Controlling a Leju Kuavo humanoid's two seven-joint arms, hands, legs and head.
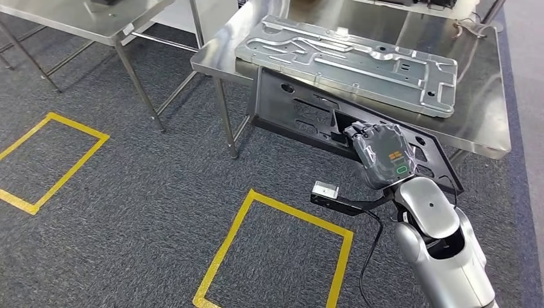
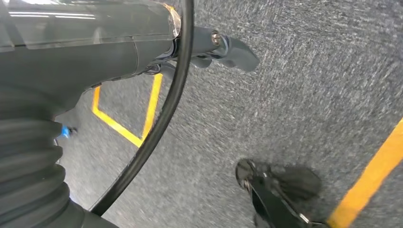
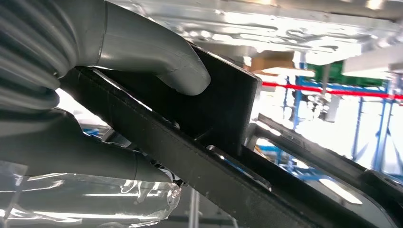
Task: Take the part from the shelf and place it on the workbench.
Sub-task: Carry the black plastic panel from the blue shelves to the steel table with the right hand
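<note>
Gripping item: right hand (image 1: 380, 154) clasps black part (image 1: 301, 115), thumb (image 3: 157, 57) pressed on one face, fingers under the other. Part stretches toward 10 o'clock from hand, tilted, its far edge at the steel desk (image 1: 475, 128) front. Silver panel (image 1: 346, 61) lies on desk. Left hand (image 2: 223, 47): hanging over carpet (image 2: 294, 109), open and empty.

no legible text, labels, numbers, signs

Right hand (image 3: 95, 95): grey thumb pressed on one face of the black part (image 3: 223, 118), darker fingers (image 3: 85, 156) beneath it. Silver stamped panel (image 3: 266, 23) just beyond.
</note>
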